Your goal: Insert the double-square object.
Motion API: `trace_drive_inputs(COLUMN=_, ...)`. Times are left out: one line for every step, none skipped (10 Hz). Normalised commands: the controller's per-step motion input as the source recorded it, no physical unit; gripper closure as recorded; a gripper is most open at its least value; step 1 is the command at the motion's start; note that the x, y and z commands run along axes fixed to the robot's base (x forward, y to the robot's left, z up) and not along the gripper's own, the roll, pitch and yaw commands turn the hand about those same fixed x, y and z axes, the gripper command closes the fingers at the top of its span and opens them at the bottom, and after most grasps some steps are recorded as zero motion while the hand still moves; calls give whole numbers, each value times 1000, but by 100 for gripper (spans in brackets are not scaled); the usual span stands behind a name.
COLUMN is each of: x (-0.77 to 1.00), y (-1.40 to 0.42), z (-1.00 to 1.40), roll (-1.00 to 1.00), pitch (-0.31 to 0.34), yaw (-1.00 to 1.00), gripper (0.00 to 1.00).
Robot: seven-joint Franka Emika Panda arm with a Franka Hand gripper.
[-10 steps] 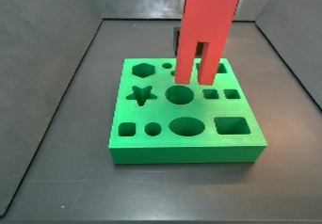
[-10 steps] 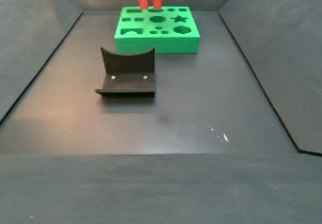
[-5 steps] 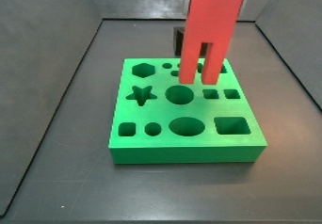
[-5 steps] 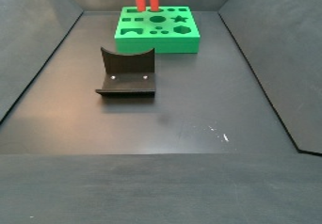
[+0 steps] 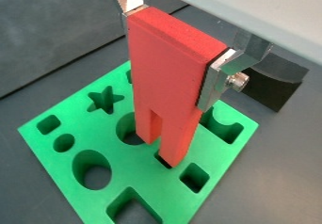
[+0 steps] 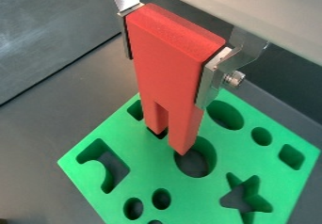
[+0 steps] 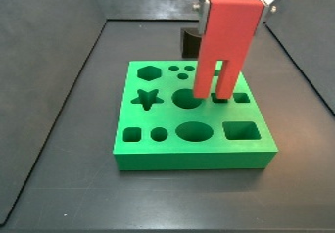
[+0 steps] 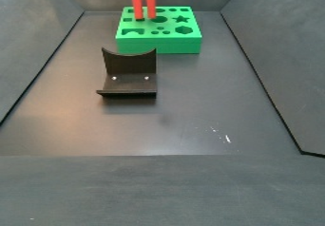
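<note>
My gripper (image 7: 236, 0) is shut on the solid upper block of the red double-square object (image 7: 225, 41) and holds it upright, prongs down, over the green board with shaped holes (image 7: 197, 157). The silver fingers (image 5: 224, 72) clamp its two sides in both wrist views. The prong tips are at or just above the board's top, beside the round hole and the two small square holes; I cannot tell whether they touch. The red piece (image 8: 141, 0) also shows over the board (image 8: 159, 42) at the far end of the floor. In a wrist view the piece (image 6: 170, 77) hides part of the board (image 6: 151, 169).
The dark fixture (image 8: 127, 73) stands on the floor in front of the board, and shows behind the board in a side view (image 7: 190, 41) and in a wrist view (image 5: 270, 82). Dark walls enclose the floor on the sides.
The gripper has come down with the red piece, so its top and the fingers now show in a side view. It has also shifted sideways across the board, toward the small square holes.
</note>
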Motion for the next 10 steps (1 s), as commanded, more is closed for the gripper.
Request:
trace_drive_inputs(x=1000, y=-69, z=-29, roll=170, pitch=100, yaw=0, gripper=100)
trace_drive_inputs(x=1000, y=-43, z=-74, roll=153, pitch=106, yaw=0, gripper=100)
trace_drive_inputs(x=1000, y=-49, z=-94, roll=149, pitch=119, yaw=0, gripper=100)
trace_drive_inputs(x=1000, y=0, z=-177, roll=13, pitch=110, yaw=131, gripper=100)
trace_drive_inputs(x=969, y=0, z=-234, roll=9, pitch=117, yaw=326, gripper=100)
trace_drive_inputs(x=754, y=0, z=-254, roll=89, pitch=139, yaw=503, gripper=100)
trace_drive_inputs(x=831, y=-26, z=-226, roll=43, pitch=116, yaw=437, gripper=100)
trace_drive_inputs(x=1000, y=-200, z=-160, roll=63, pitch=100, yaw=0, gripper=100)
trace_drive_inputs(x=891, y=-149, z=-146, roll=56, pitch=57, yaw=-140, gripper=100)
trace_drive_inputs(x=791, y=-126, z=-160, roll=61, pitch=27, yaw=-266, gripper=100)
